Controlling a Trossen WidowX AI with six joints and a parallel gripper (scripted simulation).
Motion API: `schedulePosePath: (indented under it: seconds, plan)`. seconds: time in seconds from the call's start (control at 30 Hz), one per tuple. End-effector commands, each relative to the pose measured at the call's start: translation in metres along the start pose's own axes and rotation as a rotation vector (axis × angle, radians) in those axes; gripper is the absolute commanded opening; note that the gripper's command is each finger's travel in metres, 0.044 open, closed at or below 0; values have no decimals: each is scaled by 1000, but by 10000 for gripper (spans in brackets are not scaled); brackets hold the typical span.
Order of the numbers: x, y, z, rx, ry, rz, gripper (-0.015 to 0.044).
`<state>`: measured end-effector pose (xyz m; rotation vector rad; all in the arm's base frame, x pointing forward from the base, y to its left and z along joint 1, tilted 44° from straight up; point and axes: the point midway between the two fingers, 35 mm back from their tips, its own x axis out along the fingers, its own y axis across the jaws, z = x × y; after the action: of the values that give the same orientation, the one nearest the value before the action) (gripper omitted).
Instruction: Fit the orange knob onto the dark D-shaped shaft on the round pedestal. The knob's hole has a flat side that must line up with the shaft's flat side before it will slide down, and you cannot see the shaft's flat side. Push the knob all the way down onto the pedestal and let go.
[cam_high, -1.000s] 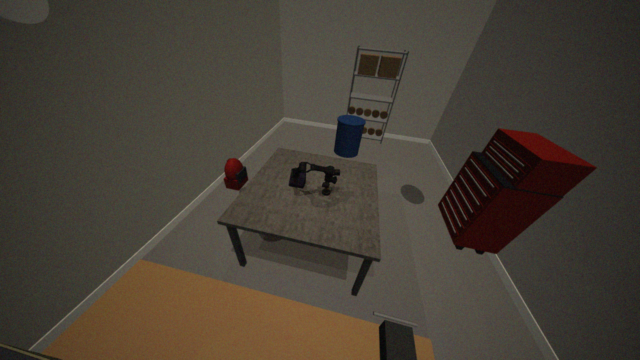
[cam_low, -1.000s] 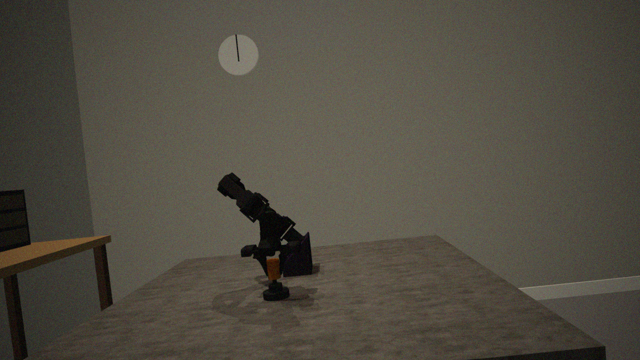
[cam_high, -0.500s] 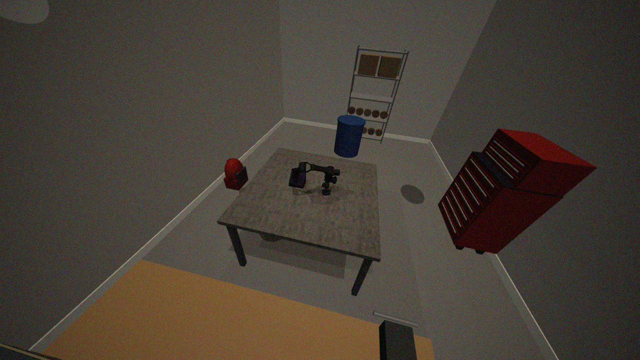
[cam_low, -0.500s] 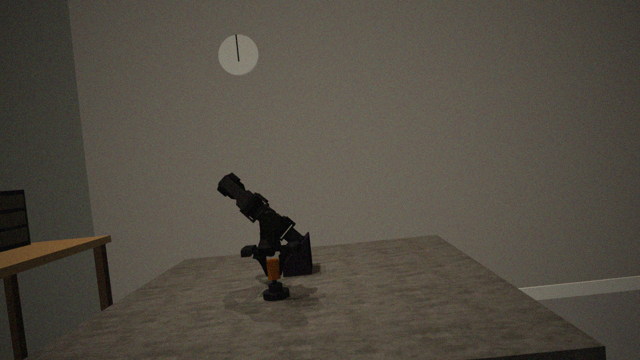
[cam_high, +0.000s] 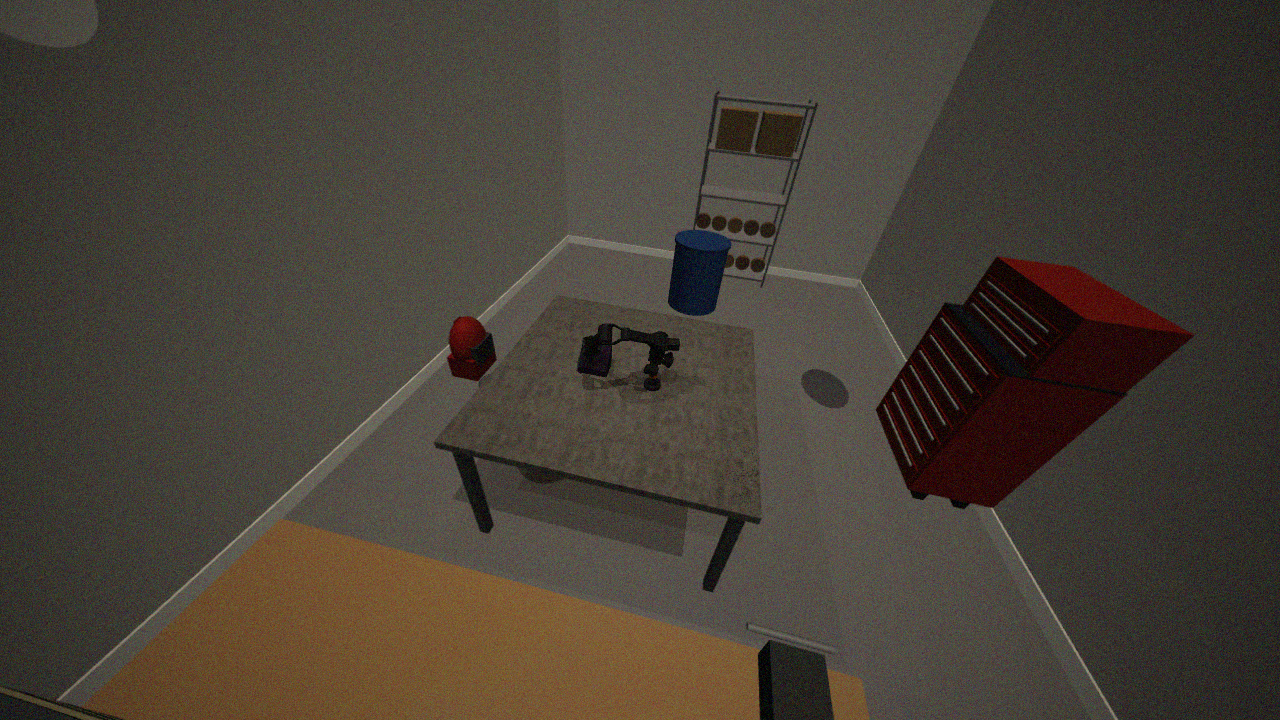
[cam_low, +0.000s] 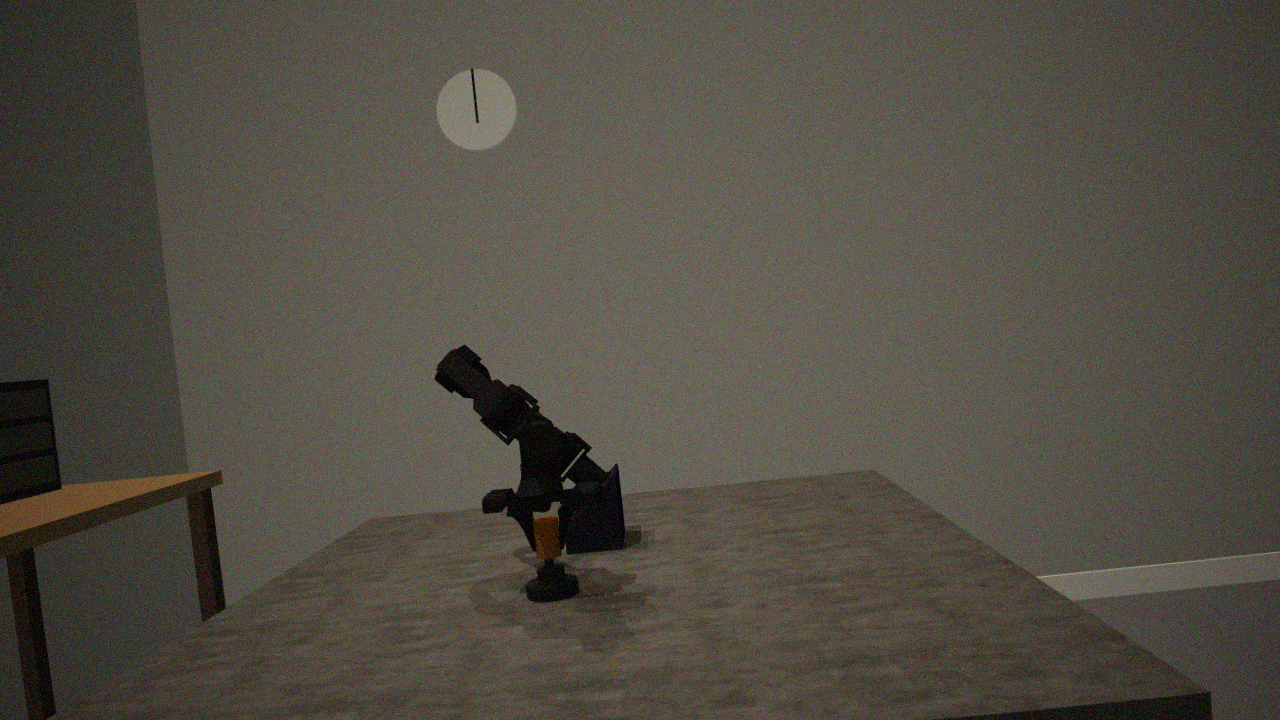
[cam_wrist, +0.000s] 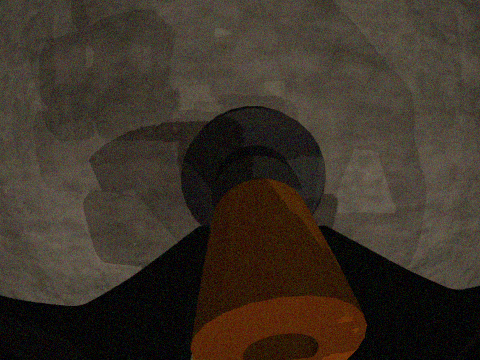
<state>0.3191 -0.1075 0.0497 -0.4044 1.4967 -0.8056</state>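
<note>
The orange knob (cam_low: 546, 538) (cam_wrist: 272, 250) is upright between the fingers of my gripper (cam_low: 547, 535) (cam_wrist: 263, 236), which is shut on it. The dark round pedestal (cam_high: 652, 385) (cam_low: 552, 588) (cam_wrist: 255, 125) stands on the table, directly below the knob. In the exterior view the knob's lower end is at the top of the shaft (cam_low: 548, 561), and a short dark stretch shows between knob and pedestal. In the wrist view the knob covers the shaft. The flat sides of the shaft and of the hole's lower end are hidden.
The arm's dark base (cam_high: 594, 356) (cam_low: 597, 519) stands on the table (cam_high: 572, 438) (cam_low: 805, 608) behind the pedestal. Off the table are a blue barrel (cam_high: 698, 273), a red tool cabinet (cam_high: 1029, 402) and a shelf rack (cam_high: 742, 195). A wooden bench (cam_low: 116, 505) is at the left in the exterior view.
</note>
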Motion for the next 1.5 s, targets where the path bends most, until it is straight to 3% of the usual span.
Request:
schedulePosePath:
  seconds: [0.0, 0.17, 1.47]
  plan:
    - [-3, 1, 1, -50, -3, 2, 0]
    - [-2, 1, 3, -203, -3, 2, 0]
    - [-2, -1, 4, -206, -3, 2, 0]
